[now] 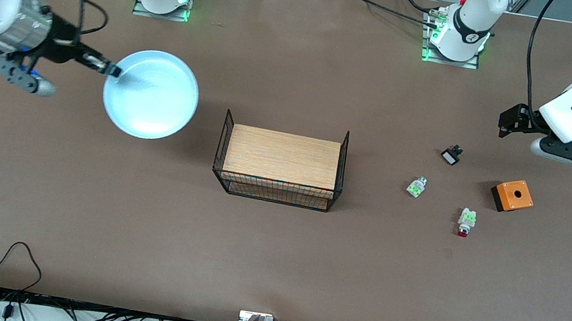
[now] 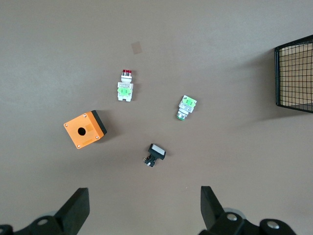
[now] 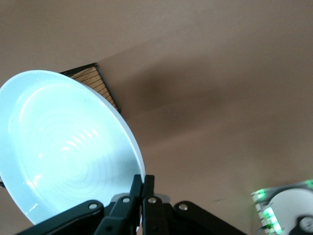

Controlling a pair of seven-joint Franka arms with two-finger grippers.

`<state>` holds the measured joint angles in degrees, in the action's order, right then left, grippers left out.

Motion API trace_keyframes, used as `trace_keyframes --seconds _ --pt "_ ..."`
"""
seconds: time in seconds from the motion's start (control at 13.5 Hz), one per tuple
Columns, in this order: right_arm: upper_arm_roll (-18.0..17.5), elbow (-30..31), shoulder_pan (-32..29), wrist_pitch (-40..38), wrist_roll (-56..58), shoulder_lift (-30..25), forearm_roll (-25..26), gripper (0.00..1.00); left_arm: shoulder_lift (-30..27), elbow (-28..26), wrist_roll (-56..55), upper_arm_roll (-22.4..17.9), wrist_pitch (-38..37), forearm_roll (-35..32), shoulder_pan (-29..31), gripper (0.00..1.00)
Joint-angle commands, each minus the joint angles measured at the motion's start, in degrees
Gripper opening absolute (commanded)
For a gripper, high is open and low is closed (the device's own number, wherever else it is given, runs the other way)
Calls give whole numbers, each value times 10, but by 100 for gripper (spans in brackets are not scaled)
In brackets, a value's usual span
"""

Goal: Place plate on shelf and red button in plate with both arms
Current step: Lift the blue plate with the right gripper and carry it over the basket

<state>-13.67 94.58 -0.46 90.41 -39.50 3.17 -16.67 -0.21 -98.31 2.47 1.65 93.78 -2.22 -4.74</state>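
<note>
Wide bare bench (image 1: 272,259) lay nearer the front camera than everything, open to any tool. Mid-bench, the wire basket (image 1: 280,162) with its wooden shelf stood as the main block. Toward the left arm's end, the red button (image 1: 466,221), green-and-white part (image 1: 416,186), black part (image 1: 451,155) and orange box (image 1: 512,195) lay apart, with passable gaps between.

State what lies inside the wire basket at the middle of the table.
Inside the wire basket a wooden board spans its width. Nothing rests on the board. The space under it, visible only through the mesh, cannot be made out.
</note>
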Motion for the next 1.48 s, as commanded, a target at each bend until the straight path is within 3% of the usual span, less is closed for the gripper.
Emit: trace_keyframes --seconds 0.0,0.44,0.81,1.41 --pt "-63 -11 11 22 -141 7 -6 0 1 14 -8 3 -14 -13 1 100" --pt "-63 -11 130 145 -354 59 7 0 0 14 -8 3 -14 -13 1 100" --pt "-61 -8 204 234 -443 128 65 0 -1 14 -10 11 -18 -13 0 100" --pt "-54 7 224 318 -458 179 87 0 -1 14 -14 12 -25 -13 1 100"
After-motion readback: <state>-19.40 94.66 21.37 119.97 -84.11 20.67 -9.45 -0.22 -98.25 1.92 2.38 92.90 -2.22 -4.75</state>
